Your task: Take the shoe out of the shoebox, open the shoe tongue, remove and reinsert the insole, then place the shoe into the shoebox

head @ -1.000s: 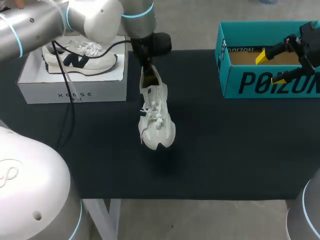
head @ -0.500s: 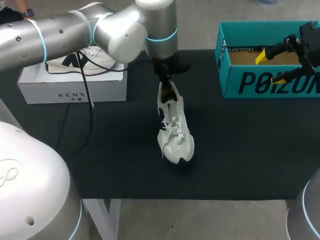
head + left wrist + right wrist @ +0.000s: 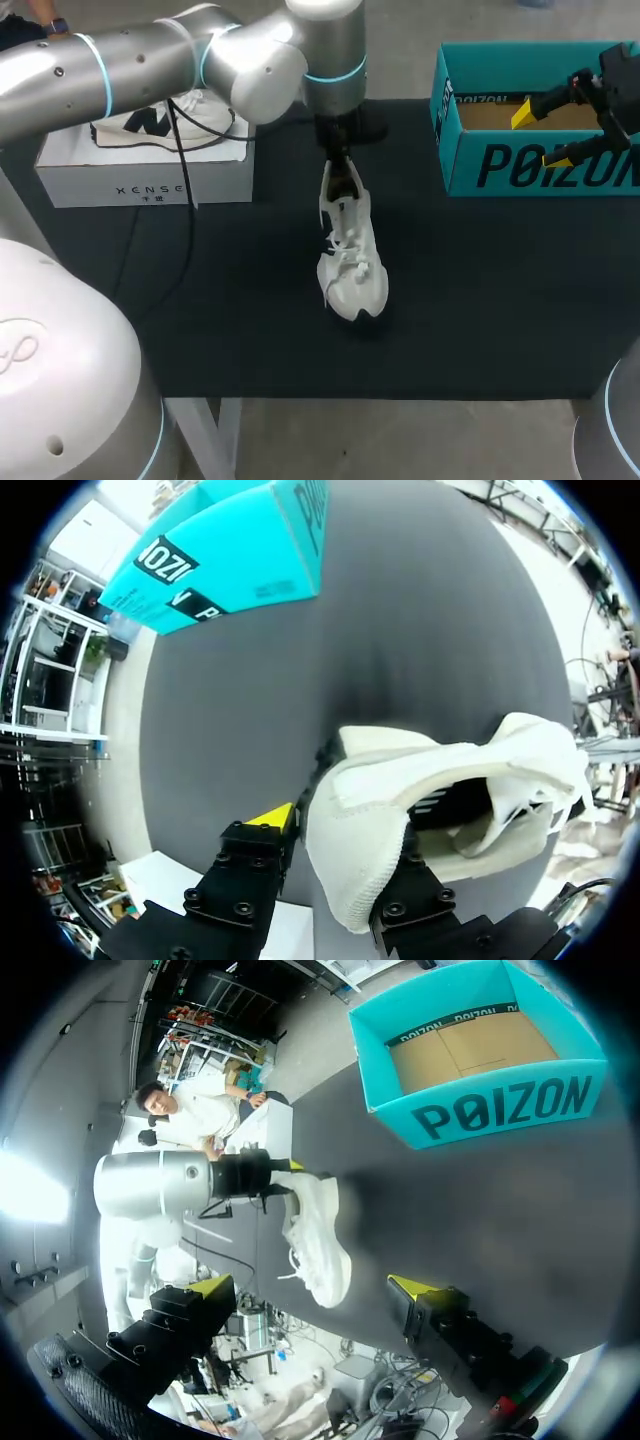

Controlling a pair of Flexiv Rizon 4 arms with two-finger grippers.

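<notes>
A white sneaker hangs toe-down over the middle of the black table, its toe at or just above the surface. My left gripper is shut on the sneaker's heel collar. In the left wrist view the heel sits clamped between the fingers of that gripper, and one yellow fingertip shows beside it. The teal shoebox stands open and empty at the back right. My right gripper hovers open at the box's front wall, holding nothing. From the right wrist view the sneaker and the shoebox lie ahead of that gripper.
A white box stands at the back left with a second sneaker lying on top. A black cable hangs from my left arm over the table's left part. The table's front edge runs close below the sneaker.
My left arm has carried the sneaker rightward from near the white box toward the table's middle. Over the last half second it barely shifted. The right arm stayed still.
</notes>
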